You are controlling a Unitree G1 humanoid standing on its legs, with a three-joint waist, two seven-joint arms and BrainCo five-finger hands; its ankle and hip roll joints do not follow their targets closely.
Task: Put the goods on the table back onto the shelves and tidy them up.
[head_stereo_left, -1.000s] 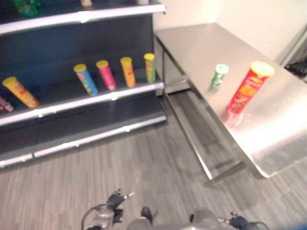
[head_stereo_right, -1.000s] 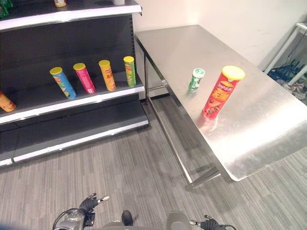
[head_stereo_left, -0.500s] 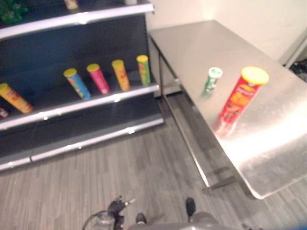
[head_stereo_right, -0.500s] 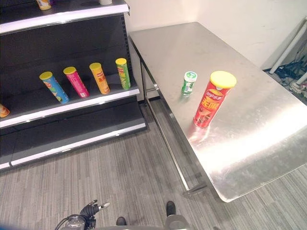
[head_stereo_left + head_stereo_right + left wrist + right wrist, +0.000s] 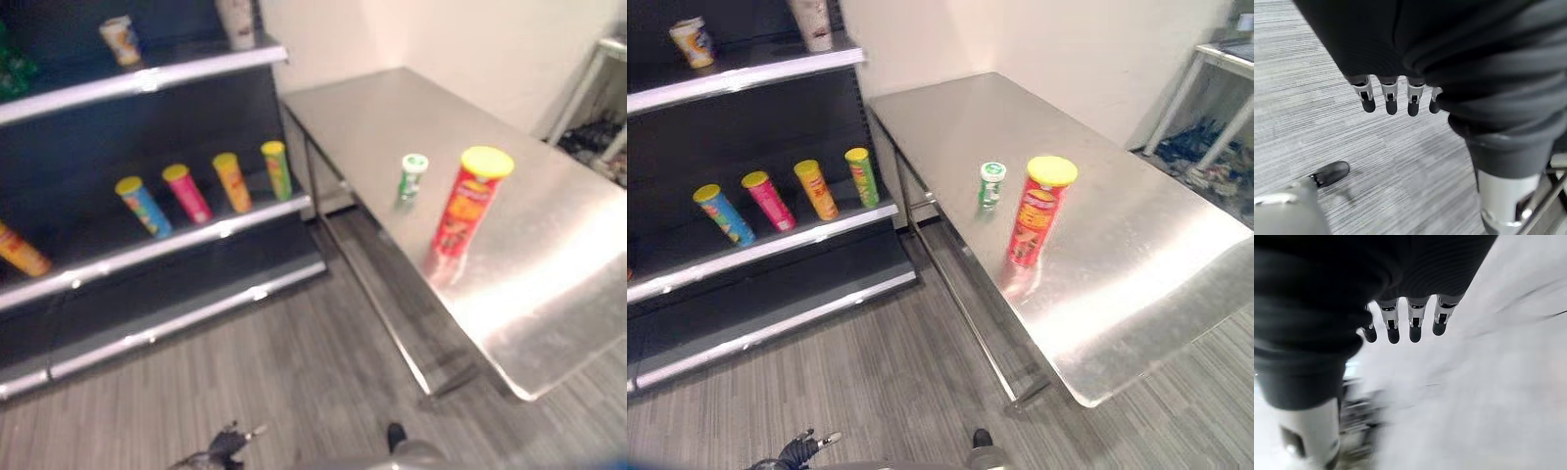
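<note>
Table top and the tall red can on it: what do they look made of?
Table: looks like brushed stainless steel, silver-grey with soft glare and a faint reflection under the can. Tall red can: probably printed cardboard tube with a glossy wrap, topped by a yellow lid that looks plastic; the material isn't certain from here.

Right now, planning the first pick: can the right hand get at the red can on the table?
Probably not yet. The right hand is open and still on the move, while the red can stands upright on the table, well ahead; nothing blocks it.
</note>
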